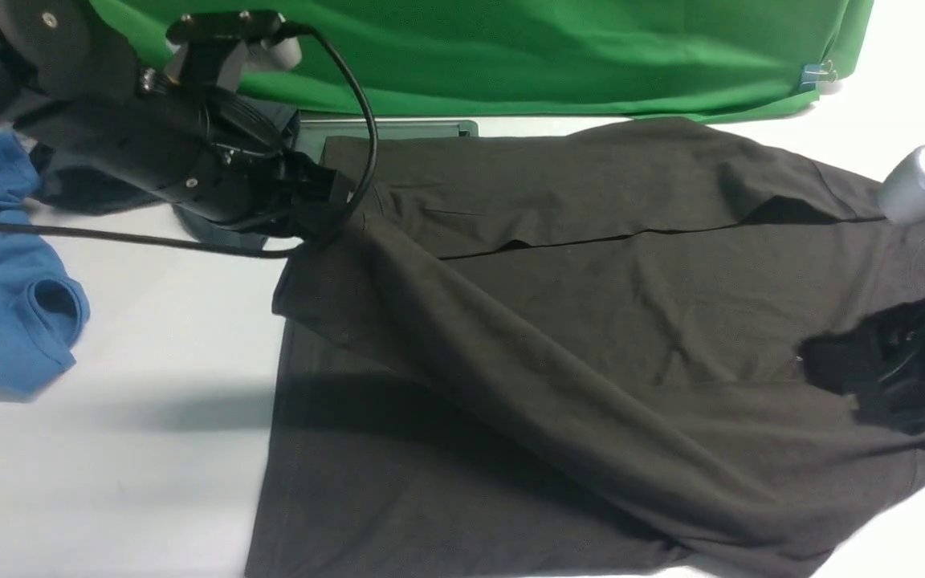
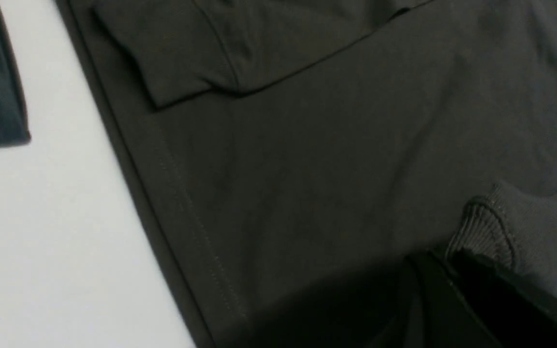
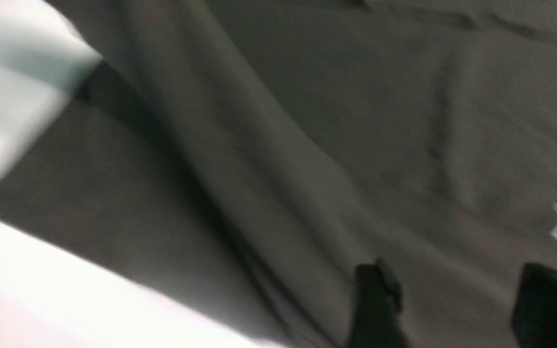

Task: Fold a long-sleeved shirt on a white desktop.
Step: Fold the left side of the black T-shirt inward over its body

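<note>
Front: robot side, facing fwd, wide.
L wrist: close, down onto long-sleeved shirt (image 2: 307, 169).
R wrist: close, same shirt.

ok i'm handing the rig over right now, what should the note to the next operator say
Left gripper: shut on the cuff of the long-sleeved shirt, holding that sleeve raised above the body.
Right gripper: open, high over the shirt's right end, holding nothing.
Shirt lies spread on the white desktop, hem to the robot's left.
Done: the far sleeve lies folded across the body.
Left to do: lay the held sleeve across, then fold the body.
</note>
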